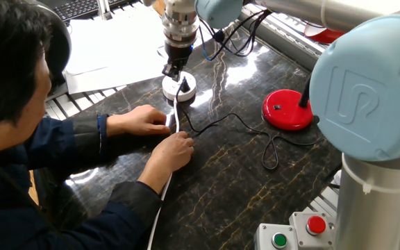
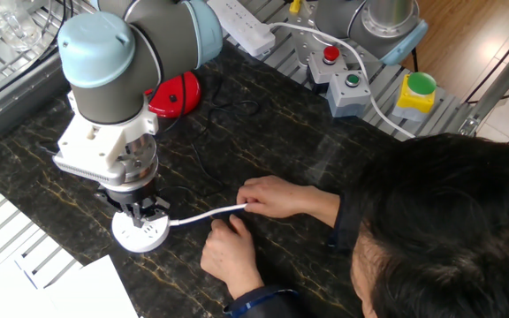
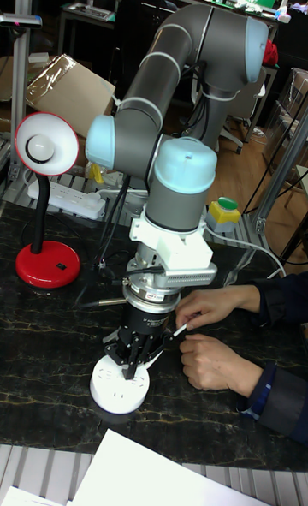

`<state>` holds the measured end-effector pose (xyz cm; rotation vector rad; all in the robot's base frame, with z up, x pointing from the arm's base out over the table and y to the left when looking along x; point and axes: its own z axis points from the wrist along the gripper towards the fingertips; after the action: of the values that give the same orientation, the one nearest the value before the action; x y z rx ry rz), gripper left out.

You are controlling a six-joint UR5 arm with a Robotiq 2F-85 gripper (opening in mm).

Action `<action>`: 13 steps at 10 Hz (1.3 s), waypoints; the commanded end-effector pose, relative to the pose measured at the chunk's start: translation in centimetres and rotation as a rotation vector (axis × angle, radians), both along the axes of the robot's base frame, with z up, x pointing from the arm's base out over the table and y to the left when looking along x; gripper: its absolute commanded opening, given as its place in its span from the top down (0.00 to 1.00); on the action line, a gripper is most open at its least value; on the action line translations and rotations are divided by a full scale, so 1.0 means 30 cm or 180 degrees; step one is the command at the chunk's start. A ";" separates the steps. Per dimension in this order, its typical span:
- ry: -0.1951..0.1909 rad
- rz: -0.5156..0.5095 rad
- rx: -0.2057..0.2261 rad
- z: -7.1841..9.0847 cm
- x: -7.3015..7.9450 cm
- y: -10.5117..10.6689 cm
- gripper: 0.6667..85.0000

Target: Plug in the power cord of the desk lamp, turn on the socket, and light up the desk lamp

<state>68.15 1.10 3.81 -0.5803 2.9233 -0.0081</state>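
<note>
The round white socket [image 1: 179, 88] lies on the dark table, with the black plug [image 1: 185, 84] standing in its top. The thin black power cord [image 1: 217, 123] runs from the plug across the table to the desk lamp's red base [image 1: 287, 110]. My gripper [image 1: 173, 70] points straight down with its fingers together, its tips at the socket's top on the far side of the plug. From the other side my gripper [image 2: 143, 213] covers part of the socket [image 2: 140, 236]. The desk lamp [image 3: 41, 148] stands upright at the left, its shade facing the camera.
One of a person's two hands [image 1: 160, 135] holds the socket's thick white cable [image 2: 203, 213] close to my gripper. A rectangular power strip [image 2: 246, 25], button boxes [image 2: 341, 72] and a yellow box with a green button [image 2: 417, 90] stand at the table's edge. White paper [image 1: 113, 52] lies behind the socket.
</note>
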 end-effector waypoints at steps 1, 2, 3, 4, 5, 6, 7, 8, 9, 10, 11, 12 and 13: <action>-0.0024 0.0016 0.0041 -0.012 0.009 0.002 0.98; -0.0044 0.0030 0.0039 -0.014 0.014 0.000 0.98; -0.0044 0.0040 0.0027 -0.016 0.014 -0.004 0.98; -0.0044 0.0040 0.0047 -0.019 0.015 -0.001 0.98; -0.0049 0.0039 0.0057 -0.023 0.017 0.001 0.98; -0.0054 0.0029 0.0087 -0.031 0.020 0.010 0.98; -0.0064 0.0024 0.0108 -0.039 0.023 0.016 0.98; -0.0073 0.0019 0.0113 -0.043 0.027 0.017 0.98; -0.0069 0.0029 0.0117 -0.044 0.024 0.014 0.98; -0.0041 0.0078 0.0128 -0.034 0.013 -0.003 0.98; -0.0005 0.0123 0.0141 -0.017 -0.006 -0.021 0.98; 0.0028 0.0168 0.0140 0.006 -0.027 -0.035 0.98; 0.0030 0.0207 0.0158 0.018 -0.032 -0.044 0.98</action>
<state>67.83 0.42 3.37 -0.6427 2.9041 0.0417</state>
